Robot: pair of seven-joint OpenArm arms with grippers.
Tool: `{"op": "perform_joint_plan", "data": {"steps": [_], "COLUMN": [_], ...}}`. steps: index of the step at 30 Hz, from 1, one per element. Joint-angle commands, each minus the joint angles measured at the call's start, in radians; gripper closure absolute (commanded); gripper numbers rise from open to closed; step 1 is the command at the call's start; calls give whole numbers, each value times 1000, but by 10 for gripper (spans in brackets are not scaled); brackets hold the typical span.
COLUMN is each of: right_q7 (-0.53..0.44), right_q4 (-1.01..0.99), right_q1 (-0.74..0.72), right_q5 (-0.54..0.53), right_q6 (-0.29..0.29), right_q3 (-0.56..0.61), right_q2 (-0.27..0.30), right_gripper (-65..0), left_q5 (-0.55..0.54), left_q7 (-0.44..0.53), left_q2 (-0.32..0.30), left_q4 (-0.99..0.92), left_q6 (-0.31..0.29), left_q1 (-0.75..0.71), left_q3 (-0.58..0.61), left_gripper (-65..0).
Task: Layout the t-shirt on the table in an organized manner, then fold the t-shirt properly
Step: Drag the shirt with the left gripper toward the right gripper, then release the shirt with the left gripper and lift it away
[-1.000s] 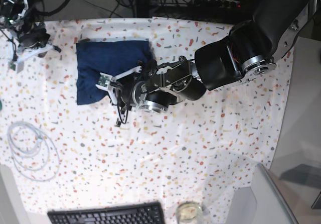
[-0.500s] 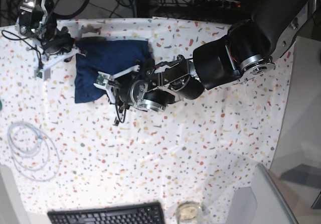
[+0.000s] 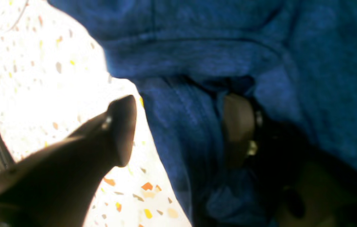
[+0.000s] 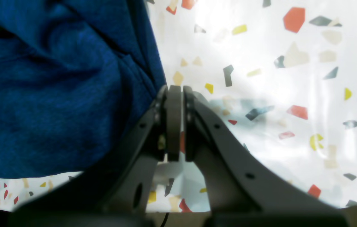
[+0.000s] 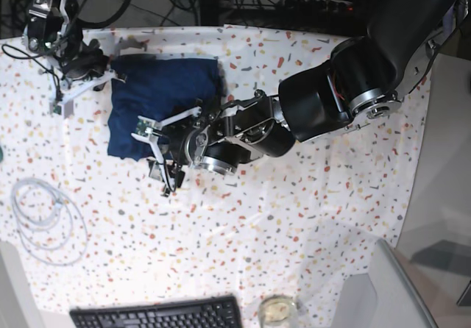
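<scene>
Broadly, the counter (image 5: 309,218) fills the base view, its white cloth flecked with red, yellow and grey. Next in size, the left arm (image 5: 346,85) reaches in from the upper right of that view, its thick black body lying across the cloth toward the middle. The t-shirt (image 5: 158,100) lies as a compact navy block on the upper left part of the counter, folded into a rough rectangle with some creases along its right edge.

At the shirt's lower right corner sits the left gripper (image 3: 178,126). In the left wrist view its fingers (image 3: 123,126) stand apart: one dark finger hovers over bare speckled cloth, the other is pressed in against a fold of the blue fabric, and a hanging hem of the shirt lies between them. They have not closed on it.

The right arm (image 5: 48,15) comes in at the upper left corner of the base view, and the right gripper (image 4: 176,104) rests just beside the shirt's upper left edge. The right wrist view shows its two fingers pressed flat together with nothing visible between them, the blue fabric lying just to one side and the bare counter on the other.

Smaller things lie well apart from the shirt: a coil of white cable (image 5: 45,219) at the left edge, a black keyboard (image 5: 158,315) at the bottom, and a small glass (image 5: 277,310) beside it.
</scene>
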State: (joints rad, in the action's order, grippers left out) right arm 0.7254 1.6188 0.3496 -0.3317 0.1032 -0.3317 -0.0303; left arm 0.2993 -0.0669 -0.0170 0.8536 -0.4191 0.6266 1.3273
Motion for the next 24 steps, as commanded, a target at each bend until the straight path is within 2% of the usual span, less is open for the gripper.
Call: {"op": "perform_joint_plan", "data": {"steps": [1, 4, 6, 7, 13, 24], "right_q7": [-13, -13, -13, -13, -11, -11], "right_q4": [15, 13, 13, 13, 13, 18], "right_q1": [-2, -2, -2, -2, -2, -2], "right_q5": [-4, -4, -4, -4, -4, -4], "right_q6": [-4, -4, -4, -4, -4, -4], "right_q3": [-4, -4, -4, -4, -4, -2], "right_q2": [5, 5, 5, 5, 3, 3], "right_gripper": [-12, -12, -12, -12, -12, -12], "left_q5": [13, 13, 13, 13, 22, 21], "left_q7": [-24, -24, -24, -24, -26, -26], "left_q2": [1, 1, 1, -4, -4, -4], "left_q4": [5, 5, 31, 52, 91, 117], "left_q6": [-17, -85, -142, -148, -148, -148], "left_q1": [28, 39, 40, 43, 55, 109], "left_q3": [-1, -1, -2, -9, -91, -101], "left_gripper": [-461, -533, -550, -550, -551, -550]}}
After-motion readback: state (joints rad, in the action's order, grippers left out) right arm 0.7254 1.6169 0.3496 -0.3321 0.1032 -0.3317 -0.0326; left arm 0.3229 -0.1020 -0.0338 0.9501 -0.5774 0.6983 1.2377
